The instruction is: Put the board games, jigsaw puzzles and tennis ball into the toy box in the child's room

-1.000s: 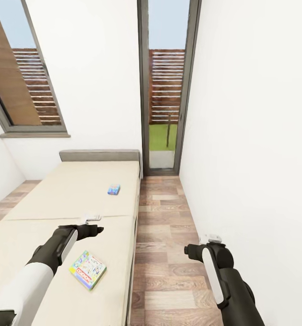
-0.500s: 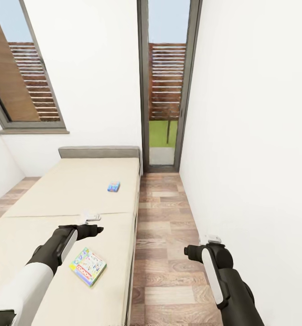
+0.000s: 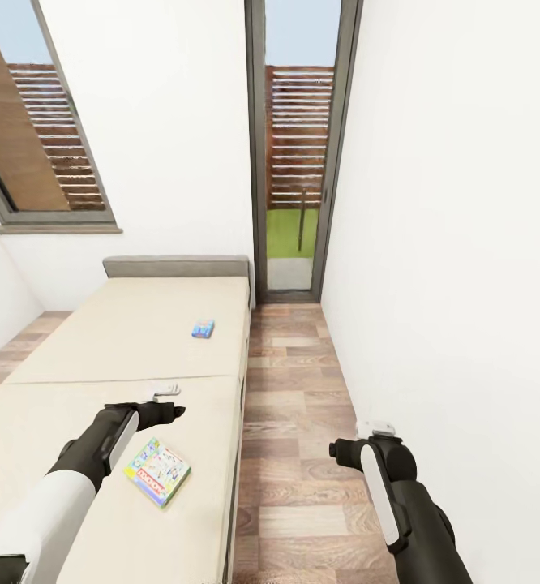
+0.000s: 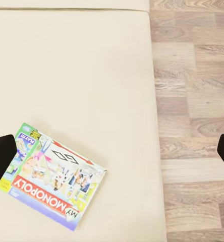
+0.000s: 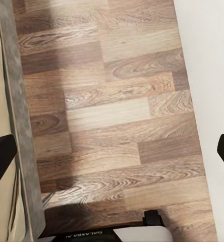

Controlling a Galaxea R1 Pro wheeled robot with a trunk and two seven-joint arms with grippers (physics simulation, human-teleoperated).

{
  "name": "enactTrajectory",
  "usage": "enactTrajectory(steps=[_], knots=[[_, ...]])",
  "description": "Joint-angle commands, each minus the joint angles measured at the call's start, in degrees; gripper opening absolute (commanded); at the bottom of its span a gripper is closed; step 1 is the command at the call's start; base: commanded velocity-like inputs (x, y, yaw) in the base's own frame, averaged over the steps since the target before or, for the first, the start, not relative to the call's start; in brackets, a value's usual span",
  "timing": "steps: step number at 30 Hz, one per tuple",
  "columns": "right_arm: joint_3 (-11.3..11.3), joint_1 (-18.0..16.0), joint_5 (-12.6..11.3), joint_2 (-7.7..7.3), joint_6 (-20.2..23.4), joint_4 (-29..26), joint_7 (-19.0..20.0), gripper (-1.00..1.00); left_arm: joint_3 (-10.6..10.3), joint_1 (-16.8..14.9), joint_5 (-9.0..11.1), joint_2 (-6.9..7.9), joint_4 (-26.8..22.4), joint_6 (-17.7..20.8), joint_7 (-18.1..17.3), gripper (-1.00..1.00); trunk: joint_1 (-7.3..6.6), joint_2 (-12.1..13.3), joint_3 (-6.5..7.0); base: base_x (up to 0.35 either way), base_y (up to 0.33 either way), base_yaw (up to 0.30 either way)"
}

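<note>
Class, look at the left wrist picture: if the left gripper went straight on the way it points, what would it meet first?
Probably the beige mattress, just beside the Monopoly box; the open left gripper seems aimed down at the bed, though depth is unclear.

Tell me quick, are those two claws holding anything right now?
Left gripper: open, empty, above the board game on the bed.
Right gripper: open, empty, over the wood floor.

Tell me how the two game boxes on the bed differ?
The near game box looks large, green-edged with a cartoon print and a red name band; the far game box looks small and mostly blue. The near one lies close under the left gripper, the far one nearer the headboard. Both lie flat on the mattress.
</note>
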Motion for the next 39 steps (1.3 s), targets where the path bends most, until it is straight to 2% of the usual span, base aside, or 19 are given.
enactTrajectory(steps=[1,39], knots=[[-0.07,-0.05,-0.59,0.04,0.16,-0.05,-0.49,1.0,0.13,-0.03,0.35,0.02,-0.07,0.39,-0.09,1.0,0.02,-0.1,-0.2,0.0,0.0,0.0],[-0.07,-0.03,-0.5,0.04,0.26,0.69,-0.42,1.0,0.08,-0.03,0.28,0.14,0.02,0.48,-0.11,1.0,0.02,-0.1,-3.79,0.0,0.0,0.0]])
